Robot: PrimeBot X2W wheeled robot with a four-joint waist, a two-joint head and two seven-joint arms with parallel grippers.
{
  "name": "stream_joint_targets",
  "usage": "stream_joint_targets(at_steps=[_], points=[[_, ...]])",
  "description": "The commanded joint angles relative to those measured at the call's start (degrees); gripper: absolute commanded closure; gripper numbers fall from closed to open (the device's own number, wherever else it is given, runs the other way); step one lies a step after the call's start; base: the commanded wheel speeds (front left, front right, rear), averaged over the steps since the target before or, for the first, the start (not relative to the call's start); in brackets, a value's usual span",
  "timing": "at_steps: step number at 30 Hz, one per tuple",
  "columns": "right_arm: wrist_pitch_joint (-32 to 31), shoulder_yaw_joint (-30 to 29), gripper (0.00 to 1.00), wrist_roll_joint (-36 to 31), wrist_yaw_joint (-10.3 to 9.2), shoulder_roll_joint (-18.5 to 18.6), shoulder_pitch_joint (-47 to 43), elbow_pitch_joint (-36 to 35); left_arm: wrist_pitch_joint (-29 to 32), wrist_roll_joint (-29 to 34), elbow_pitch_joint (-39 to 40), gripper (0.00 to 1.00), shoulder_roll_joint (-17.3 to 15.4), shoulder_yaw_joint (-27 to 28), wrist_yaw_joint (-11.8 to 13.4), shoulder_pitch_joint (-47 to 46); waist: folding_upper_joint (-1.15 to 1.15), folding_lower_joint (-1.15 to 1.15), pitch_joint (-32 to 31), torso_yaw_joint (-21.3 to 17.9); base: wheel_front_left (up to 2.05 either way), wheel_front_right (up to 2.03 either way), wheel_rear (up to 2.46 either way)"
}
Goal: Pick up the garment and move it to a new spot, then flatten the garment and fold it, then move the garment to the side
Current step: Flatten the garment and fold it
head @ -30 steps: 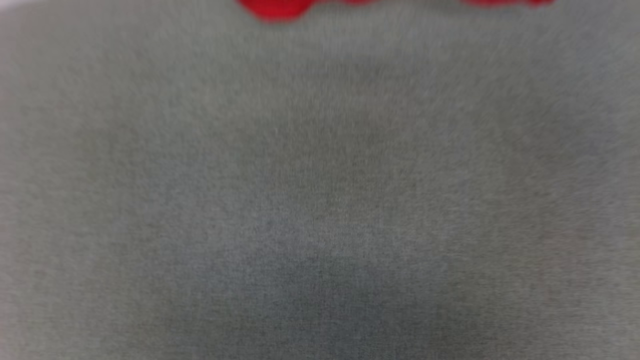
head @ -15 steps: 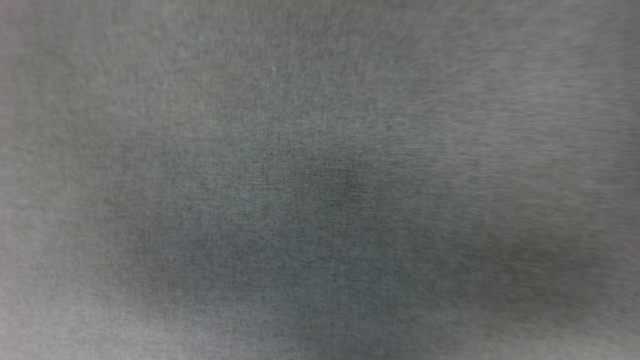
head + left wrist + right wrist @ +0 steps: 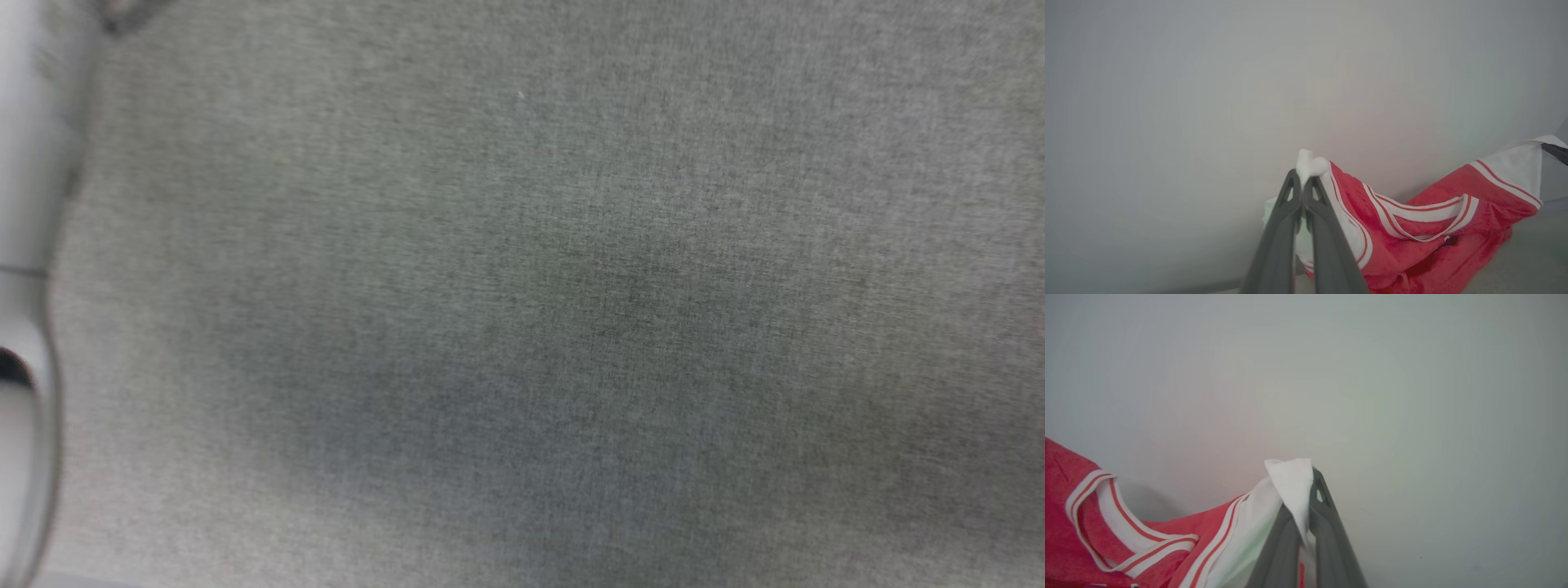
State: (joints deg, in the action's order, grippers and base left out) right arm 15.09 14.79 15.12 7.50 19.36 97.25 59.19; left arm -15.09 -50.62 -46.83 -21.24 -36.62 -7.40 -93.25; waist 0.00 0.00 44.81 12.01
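Left wrist view has the left gripper (image 3: 1301, 179) clenched on one white sleeve of the red jersey-style shirt (image 3: 1412, 245). The right gripper (image 3: 1306, 486) pinches the other sleeve. The shirt's long axis runs gripper to gripper, its striped V-neck sagging between them, before a pale blank wall (image 3: 1208, 81). Head view gives a grey woven fabric surface (image 3: 571, 286).

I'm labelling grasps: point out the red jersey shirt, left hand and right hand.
Red jersey shirt with white sleeves (image 3: 1400, 257): left wrist view, red fabric below collar.
Left hand (image 3: 1301, 183): left wrist view, between its fingertips.
Right hand (image 3: 1308, 492): right wrist view, between its fingertips.
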Motion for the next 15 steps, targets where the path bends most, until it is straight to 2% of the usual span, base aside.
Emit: stream_joint_targets(at_steps=[1, 6, 15], points=[[0.07, 0.16, 1.0, 2.09, -0.02, 0.11, -1.49, 0.14, 0.15, -1.17, -0.12, 1.0, 0.15, -0.82, -0.17, 1.44, 0.0, 0.0, -4.04, -0.52, 0.0, 0.0, 0.0], [-1.42, 5.42, 1.0, 10.59, -0.02, 2.62, -8.14, -1.99, 2.29, -8.55, 0.87, 1.0, -0.8, -5.94, -0.17, 6.54, 0.0, 0.0, -10.19, -1.03, 0.0, 0.0, 0.0], [-6.51, 12.84, 1.0, 26.95, -0.02, 12.52, -26.4, -14.79, 3.66, -17.07, 8.5, 1.0, -6.49, -13.73, -0.17, 18.2, 0.0, 0.0, -21.3, -1.91, 0.0, 0.0, 0.0]])
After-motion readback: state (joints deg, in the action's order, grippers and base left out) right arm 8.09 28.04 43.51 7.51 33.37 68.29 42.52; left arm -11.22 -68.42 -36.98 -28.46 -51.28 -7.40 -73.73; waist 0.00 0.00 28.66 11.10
